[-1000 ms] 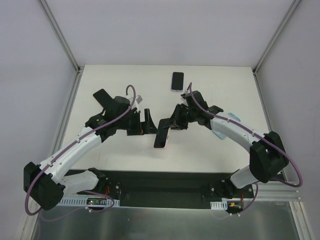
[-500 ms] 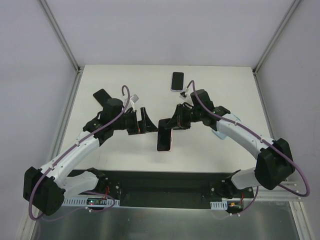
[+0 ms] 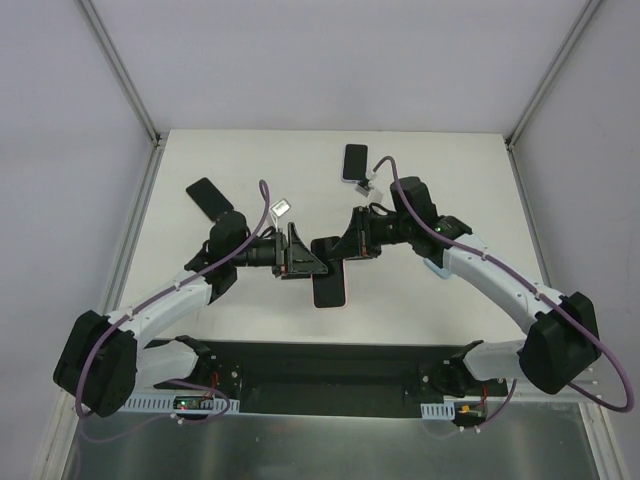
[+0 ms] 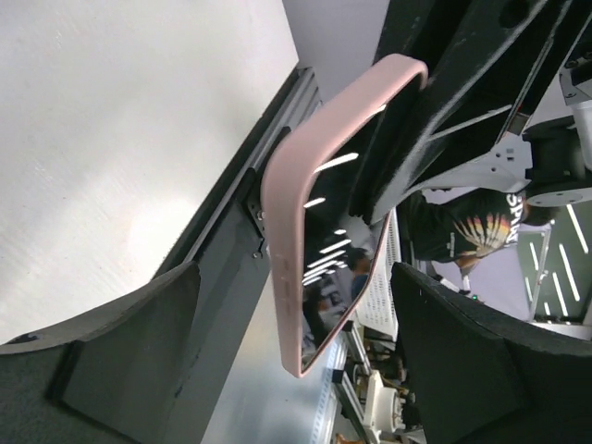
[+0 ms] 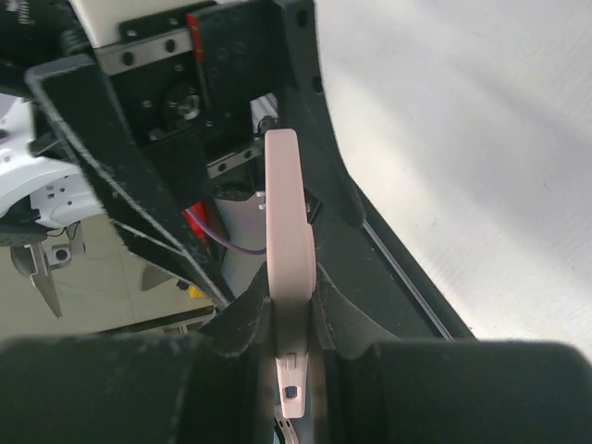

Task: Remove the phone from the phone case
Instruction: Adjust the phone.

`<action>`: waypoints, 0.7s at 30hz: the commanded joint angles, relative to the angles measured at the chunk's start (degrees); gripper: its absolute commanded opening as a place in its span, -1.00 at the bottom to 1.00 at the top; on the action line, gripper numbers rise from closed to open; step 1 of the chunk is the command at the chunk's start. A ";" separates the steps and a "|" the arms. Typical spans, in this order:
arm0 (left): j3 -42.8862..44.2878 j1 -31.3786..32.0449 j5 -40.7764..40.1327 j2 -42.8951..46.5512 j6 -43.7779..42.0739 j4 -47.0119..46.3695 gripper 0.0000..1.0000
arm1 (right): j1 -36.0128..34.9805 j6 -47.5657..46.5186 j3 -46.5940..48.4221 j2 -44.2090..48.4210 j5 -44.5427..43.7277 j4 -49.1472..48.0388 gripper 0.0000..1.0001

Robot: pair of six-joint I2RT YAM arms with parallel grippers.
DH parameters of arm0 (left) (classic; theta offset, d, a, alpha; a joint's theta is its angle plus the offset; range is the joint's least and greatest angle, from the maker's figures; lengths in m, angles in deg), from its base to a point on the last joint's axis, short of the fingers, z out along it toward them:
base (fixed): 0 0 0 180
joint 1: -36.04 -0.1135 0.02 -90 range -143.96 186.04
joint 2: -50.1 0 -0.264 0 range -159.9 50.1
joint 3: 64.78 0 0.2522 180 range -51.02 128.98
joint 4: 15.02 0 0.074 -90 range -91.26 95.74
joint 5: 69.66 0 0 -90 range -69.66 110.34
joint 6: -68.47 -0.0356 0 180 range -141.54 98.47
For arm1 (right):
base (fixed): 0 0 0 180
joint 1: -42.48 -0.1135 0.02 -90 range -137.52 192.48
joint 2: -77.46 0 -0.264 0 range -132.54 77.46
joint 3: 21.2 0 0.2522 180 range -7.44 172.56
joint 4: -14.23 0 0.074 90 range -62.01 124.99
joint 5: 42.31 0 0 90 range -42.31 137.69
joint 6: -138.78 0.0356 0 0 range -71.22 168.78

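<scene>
Pink-cased phone (image 3: 330, 288) hangs above the table (image 3: 440, 180), clamped at one end by the right fingers (image 5: 222, 370). The left fingers (image 4: 129, 342) stand apart, straddling it. Uneven closing could twist it loose and drop it.

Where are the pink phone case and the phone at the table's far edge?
pink phone case (image 4: 282, 240): left wrist view, its long side edge.
phone at the far edge (image 3: 354, 162): top view, its screen.

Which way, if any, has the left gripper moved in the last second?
Yes. The left gripper has shifted right and lower in the overhead view, away from the loose black phone at far left.
</scene>
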 commanded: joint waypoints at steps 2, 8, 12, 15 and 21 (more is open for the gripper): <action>-4.68 -0.78 5.82 -2.00 13.99 -27.15 0.58 | 0.24 1.15 0.10 2.31 6.85 -7.90 -0.97; -5.13 -0.87 6.26 -3.50 18.14 -36.04 0.37 | 0.24 1.86 0.37 1.17 7.91 -9.04 -0.97; -4.42 -0.96 6.44 -3.32 18.93 -37.71 0.07 | 0.33 2.21 0.37 0.20 8.17 -9.13 -0.97; -4.42 -1.13 6.96 -3.49 19.81 -39.46 -0.07 | 0.42 2.56 0.46 -0.32 8.35 -9.57 -0.97; -5.65 -1.57 7.67 -4.28 23.85 -46.40 -0.24 | 0.77 3.79 0.81 -2.34 9.75 -11.50 -0.97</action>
